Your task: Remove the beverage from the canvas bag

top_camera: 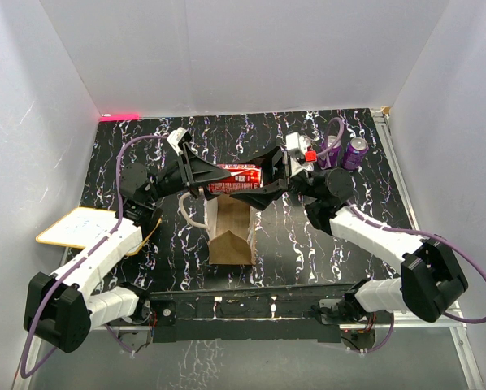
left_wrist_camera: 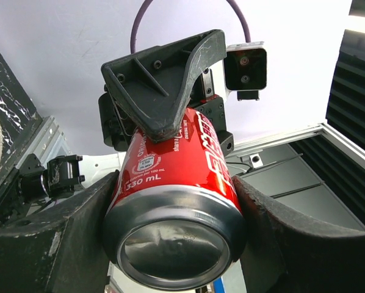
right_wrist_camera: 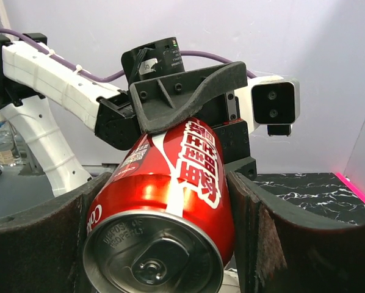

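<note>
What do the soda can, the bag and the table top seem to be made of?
Soda can: thin metal, likely aluminium; glossy red print, bare silvery end with a pull tab.
Canvas bag: tan cloth, it seems; matte, with soft cream loop handles.
Table top: smooth black with white veins, like marble, perhaps only a printed sheet.

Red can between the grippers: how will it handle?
Probably stiff: the red can shows no dents where the left gripper squeezes it. Its glossy, smooth skin could slip in a light grip. It lies sideways above the bag; set down that way it would likely roll.
</note>
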